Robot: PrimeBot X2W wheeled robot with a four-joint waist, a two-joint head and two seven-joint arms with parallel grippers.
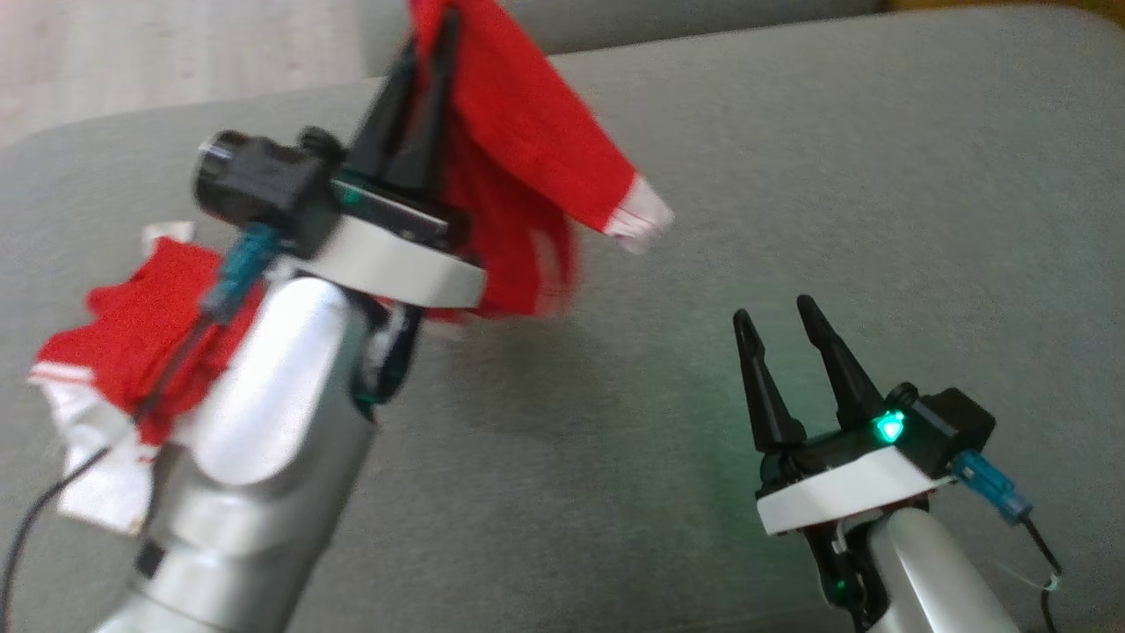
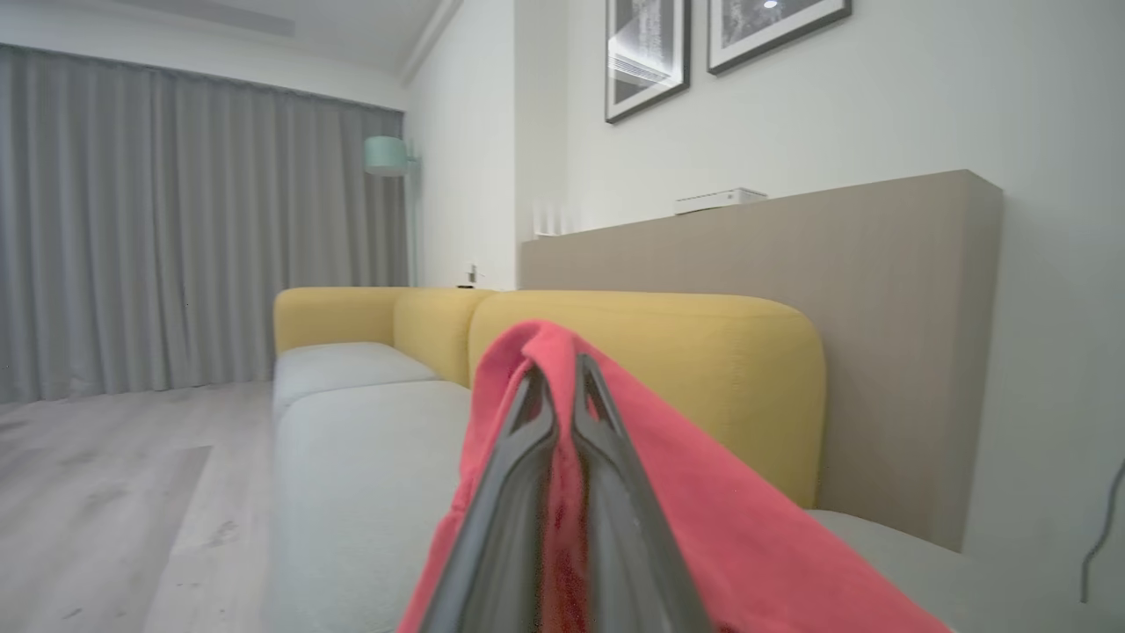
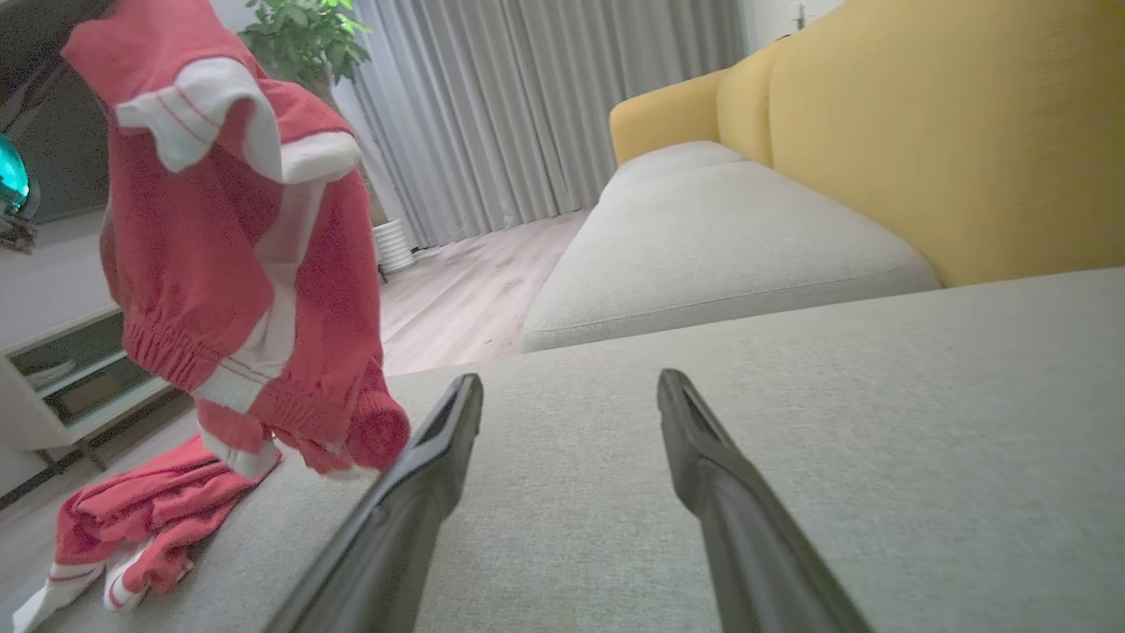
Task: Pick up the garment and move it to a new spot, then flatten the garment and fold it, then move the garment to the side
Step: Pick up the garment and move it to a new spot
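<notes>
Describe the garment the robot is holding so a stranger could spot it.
Find the grey sofa seat by the yellow backrest. Over its left part, the left gripper is shut on a red garment with white cuffs. Unlike the other red heap crumpled on the seat, it hangs in the air.

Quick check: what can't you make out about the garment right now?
- Head view: the garment is motion-blurred, and the top edge cuts it off at the left gripper.
- Head view: the left forearm hides whether the red pile joins it.
- Left wrist view: the garment, draped over the fingers, hides what hangs below.
</notes>
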